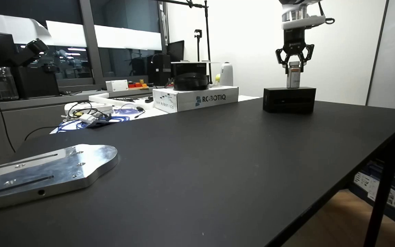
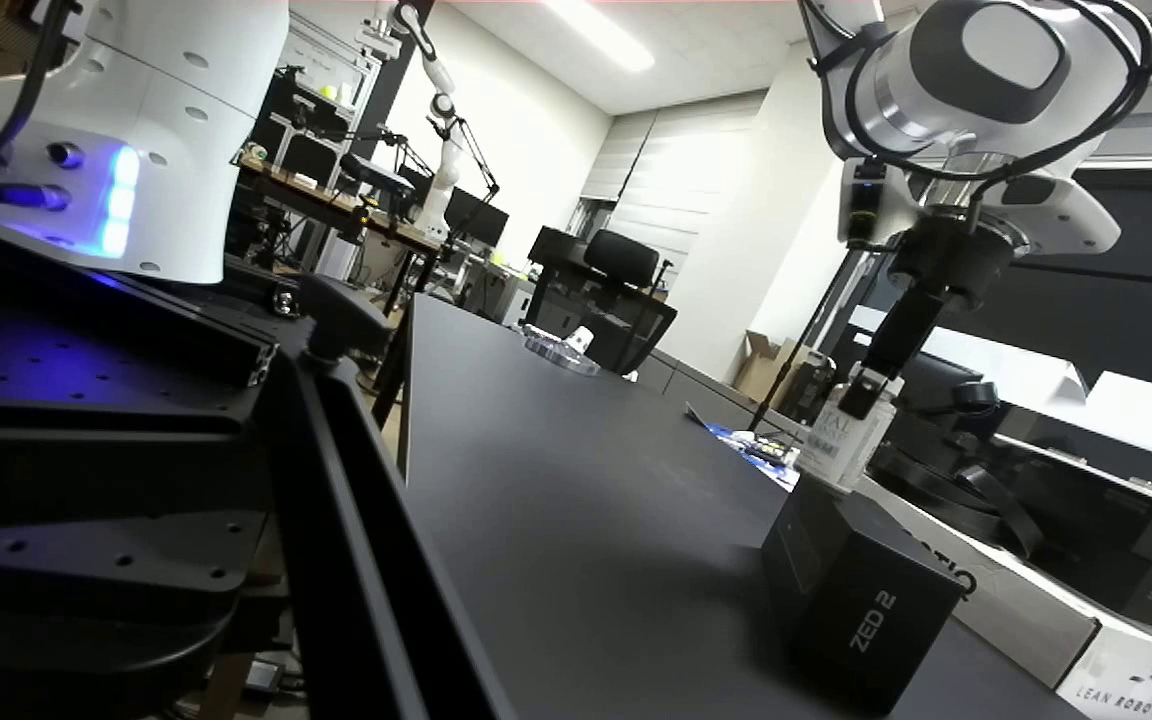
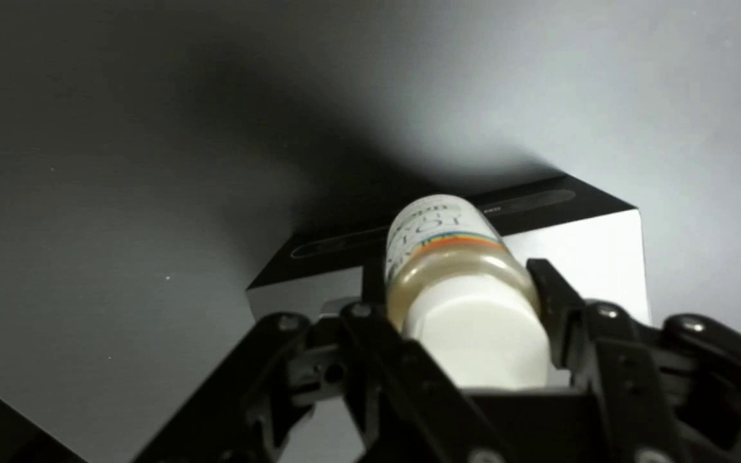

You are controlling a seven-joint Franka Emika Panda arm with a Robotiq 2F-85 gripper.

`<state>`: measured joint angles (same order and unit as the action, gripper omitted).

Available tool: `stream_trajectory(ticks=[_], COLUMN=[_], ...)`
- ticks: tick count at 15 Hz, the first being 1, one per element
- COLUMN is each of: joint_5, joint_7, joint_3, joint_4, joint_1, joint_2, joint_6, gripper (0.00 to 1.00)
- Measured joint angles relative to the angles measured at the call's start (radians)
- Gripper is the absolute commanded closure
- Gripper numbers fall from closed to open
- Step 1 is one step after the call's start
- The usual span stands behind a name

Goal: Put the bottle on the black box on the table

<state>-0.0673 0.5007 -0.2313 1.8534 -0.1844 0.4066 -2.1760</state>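
The bottle (image 1: 294, 81), with a whitish label and white cap, stands upright at the top of the black box (image 1: 289, 100) in both exterior views (image 2: 841, 440). Its base looks to be on the box top or just above it; I cannot tell which. The black box (image 2: 866, 610) sits on the black table (image 1: 218, 157). My gripper (image 1: 294, 70) points down, fingers on both sides of the bottle's upper part. In the wrist view the fingers (image 3: 460, 276) press against the bottle (image 3: 444, 225), with the box (image 3: 576, 257) below it. The bottle's base is hidden there.
A long white box with dark lettering (image 1: 204, 99) lies beyond the table edge, carrying a black object (image 1: 190, 81). A shiny metal plate (image 1: 74, 168) lies at the table's far end from the black box. Tangled cables (image 1: 94, 116) lie beside the table.
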Motion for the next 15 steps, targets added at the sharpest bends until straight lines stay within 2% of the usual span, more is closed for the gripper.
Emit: stream_trajectory(ticks=[7,11,15], joint_5=[0.066,0.109,0.102], joint_7=[-0.015,-0.002,0.007], joint_3=[0.02,0.086,0.175], joint_4=[0.039,0.193,0.405], joint_1=[0.079,0.146,0.194], joint_2=[-0.179,-0.303,-0.426], joint_6=[0.17,0.179,0.126], gripper=[0.69,0.69,0.69])
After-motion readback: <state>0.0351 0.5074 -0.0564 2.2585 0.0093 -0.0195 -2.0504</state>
